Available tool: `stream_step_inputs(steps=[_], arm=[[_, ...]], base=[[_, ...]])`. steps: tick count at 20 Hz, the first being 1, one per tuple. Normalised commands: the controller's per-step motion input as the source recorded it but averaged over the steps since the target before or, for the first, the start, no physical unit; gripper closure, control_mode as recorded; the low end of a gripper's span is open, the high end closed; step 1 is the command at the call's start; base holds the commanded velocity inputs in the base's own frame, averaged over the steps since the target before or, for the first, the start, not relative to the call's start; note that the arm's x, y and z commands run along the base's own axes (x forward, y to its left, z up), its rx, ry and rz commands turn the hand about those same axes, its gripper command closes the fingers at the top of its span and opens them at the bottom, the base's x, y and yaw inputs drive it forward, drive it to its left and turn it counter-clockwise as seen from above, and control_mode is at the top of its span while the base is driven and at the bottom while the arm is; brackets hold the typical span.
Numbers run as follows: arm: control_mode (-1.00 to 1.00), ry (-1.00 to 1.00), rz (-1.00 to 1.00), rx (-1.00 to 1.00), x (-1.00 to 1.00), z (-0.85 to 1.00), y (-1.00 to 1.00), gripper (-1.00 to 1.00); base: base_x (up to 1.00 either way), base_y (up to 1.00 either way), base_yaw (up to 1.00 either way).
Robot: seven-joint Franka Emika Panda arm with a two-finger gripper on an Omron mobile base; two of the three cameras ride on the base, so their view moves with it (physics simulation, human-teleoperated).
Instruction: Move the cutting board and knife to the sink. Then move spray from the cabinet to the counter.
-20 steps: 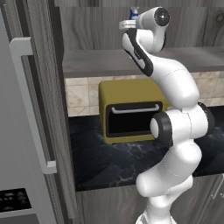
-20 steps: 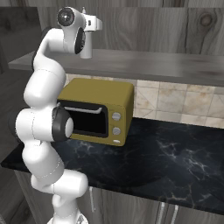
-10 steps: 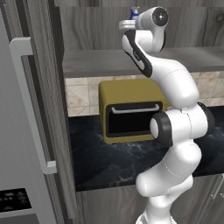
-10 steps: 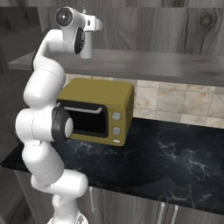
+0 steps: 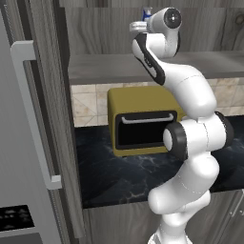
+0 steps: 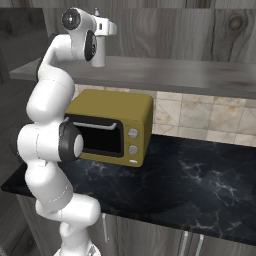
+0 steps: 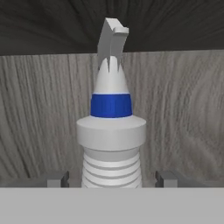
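Raised to the cabinet (image 6: 200,30) shelf, claw (image 7: 111,178) spread wide either side of the upright spray bottle (image 7: 111,131), not yet gripping. Unmoved over the past second; closing and lowering to counter (image 6: 200,175) remain.

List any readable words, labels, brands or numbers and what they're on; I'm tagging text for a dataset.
None can be read.
Spray: plain white with a blue band, no label.
Yellow oven: two knobs, no legible markings.
Panel at the left base view's lower left: small marks too blurred to read.
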Motion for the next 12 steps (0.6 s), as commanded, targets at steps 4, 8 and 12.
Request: stream_step_inputs(steps=[4, 8, 12], arm=[[-1.0, 0.0, -0.02, 0.02, 0.0, 0.0, 0.0, 1.0], [-1.0, -0.01, -0.01, 0.02, 0.0, 0.0, 0.01, 1.0], [-1.0, -0.03, 0.0, 0.03, 0.0, 0.0, 0.03, 1.0]], base=[[0.0, 0.0, 0.0], [0.0, 0.0, 0.0], [0.0, 0.0, 0.0]])
